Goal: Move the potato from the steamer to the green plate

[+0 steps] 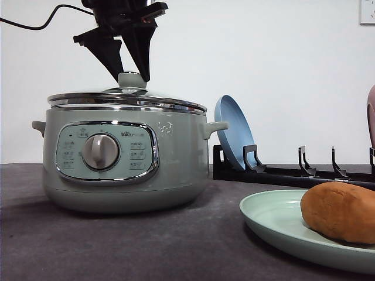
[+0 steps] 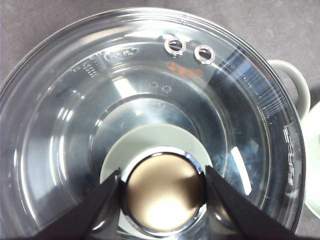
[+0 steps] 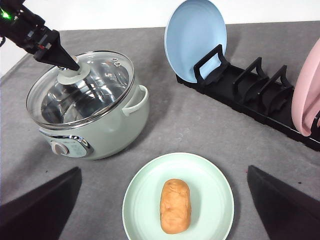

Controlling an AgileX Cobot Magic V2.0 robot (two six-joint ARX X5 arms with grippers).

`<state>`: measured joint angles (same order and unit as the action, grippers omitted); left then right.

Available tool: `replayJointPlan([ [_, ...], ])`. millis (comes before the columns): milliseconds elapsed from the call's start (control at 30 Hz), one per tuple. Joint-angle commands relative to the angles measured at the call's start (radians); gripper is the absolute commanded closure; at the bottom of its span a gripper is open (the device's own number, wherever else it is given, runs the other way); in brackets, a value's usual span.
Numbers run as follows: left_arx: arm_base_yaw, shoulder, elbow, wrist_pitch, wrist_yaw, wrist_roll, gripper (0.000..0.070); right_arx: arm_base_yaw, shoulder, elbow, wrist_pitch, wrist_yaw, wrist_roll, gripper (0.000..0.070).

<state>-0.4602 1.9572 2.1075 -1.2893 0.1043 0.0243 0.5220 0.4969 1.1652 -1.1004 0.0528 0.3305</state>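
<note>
Potato is right up front, lying on its side on the green plate, so going by how things lie, the transfer itself looks done. What's left is the lid business, and that's where I'd worry.

Left gripper is straight above the steamer with its two fingers either side of the lid knob. From the left wrist cam the fingers sit just beside the chrome-rimmed knob, close on both sides, but I honestly can't tell if they're pinching it or just bracketing it. The glass lid looks slightly tilted, its left side raised off the rim.

Things that could bite:
- if the jaws have hold of the knob and the arm lifts or swings, the lid comes along and could clatter back down, or drag the whole pot
- if the hold is only on the knob's smooth rounded edge, it could slip out mid-move and drop glass on metal
- pulling away sideways instead of straight up could clip the knob and skew the lid

Right gripper has its fingers spread wide, nothing in them, hanging over the plate and potato. Dropping from there would squash the potato or tip the plate. The blue plate in the rack is well apart from all this.
</note>
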Motion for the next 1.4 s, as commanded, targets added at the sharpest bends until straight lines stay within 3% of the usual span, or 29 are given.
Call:
replayJointPlan([
  [0,-0.011,0.017,0.029,0.029,0.015,0.016,0.07,0.005,0.003,0.015,0.008,0.002,0.01,0.0],
  [633,-0.01,0.051,0.029,-0.028,0.015,0.016,0.0686,0.005,0.003,0.015,0.008,0.002,0.01,0.0],
  [700,-0.01,0.051,0.029,-0.026,0.015,0.016,0.0595,0.005,0.003,0.015,0.008,0.002,0.01,0.0],
  [867,-0.001,0.05,0.029,-0.022,0.016,0.008,0.0164,0.006,0.003,0.015,0.008,0.002,0.01,0.0],
  [933,0.003,0.046,0.029,-0.023,0.016,0.003,0.007,0.006,0.003,0.015,0.007,0.001,0.01,0.0],
  [1367,0.021,-0.101,0.029,-0.04,0.016,-0.03,0.0051,0.006,0.003,0.015,0.007,0.001,-0.003,0.0],
])
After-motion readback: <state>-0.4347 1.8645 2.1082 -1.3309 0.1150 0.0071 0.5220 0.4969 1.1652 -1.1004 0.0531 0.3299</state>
